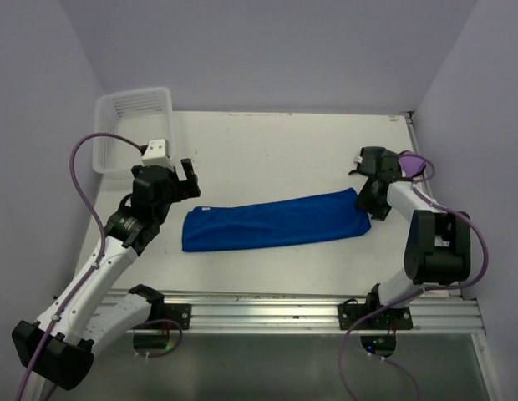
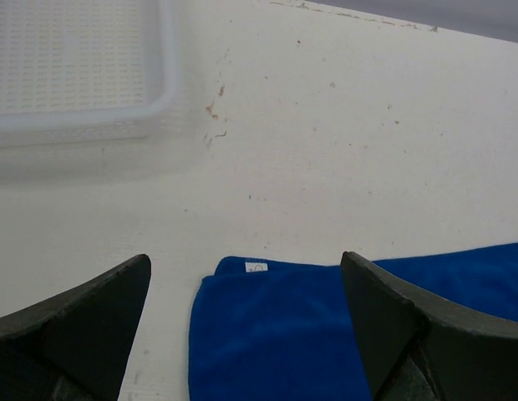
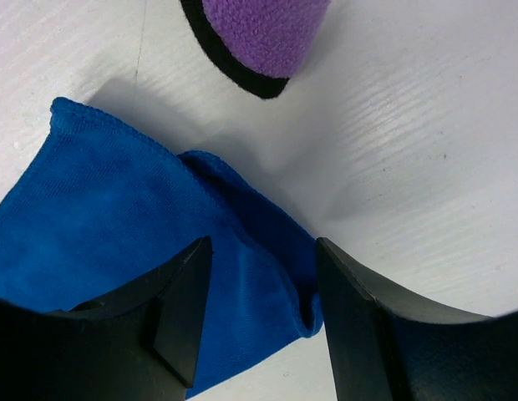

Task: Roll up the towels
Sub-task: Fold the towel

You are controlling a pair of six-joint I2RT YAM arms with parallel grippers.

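The bright blue towel (image 1: 276, 221) lies folded in a long strip across the middle of the table. My left gripper (image 1: 189, 178) hovers wide open well above and beyond its left end (image 2: 276, 334), with nothing between the fingers (image 2: 245, 257). At the strip's right end, my right gripper (image 1: 365, 200) is open, its jaws (image 3: 263, 242) straddling the bunched corner of the blue towel (image 3: 100, 209) without pinching it. A purple towel (image 3: 263, 33) with a dark edge beneath it shows just past that corner in the right wrist view. In the top view it shows beside the right arm.
A white plastic mesh basket (image 1: 129, 93) stands at the back left corner, also seen in the left wrist view (image 2: 75, 117). A metal rail (image 1: 267, 313) runs along the near table edge. Purple cables loop beside both arms.
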